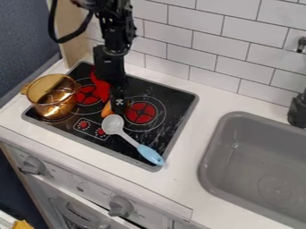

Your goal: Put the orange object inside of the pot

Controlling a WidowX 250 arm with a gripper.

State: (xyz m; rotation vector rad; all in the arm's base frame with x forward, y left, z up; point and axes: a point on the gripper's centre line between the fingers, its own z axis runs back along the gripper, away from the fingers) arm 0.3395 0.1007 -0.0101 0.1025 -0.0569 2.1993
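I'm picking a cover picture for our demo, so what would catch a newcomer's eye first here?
Probably the shiny amber see-through pot at the left end of the black stovetop with red burner markings. Next, the black robot gripper hanging over the stovetop's middle, with a small orange object partly hidden beside it. Nearer the front lies a pale spoon with a light-blue handle.

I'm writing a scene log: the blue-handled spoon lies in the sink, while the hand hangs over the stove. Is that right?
Not quite: in the camera view the spoon lies on the stove, while the hand hangs over it.
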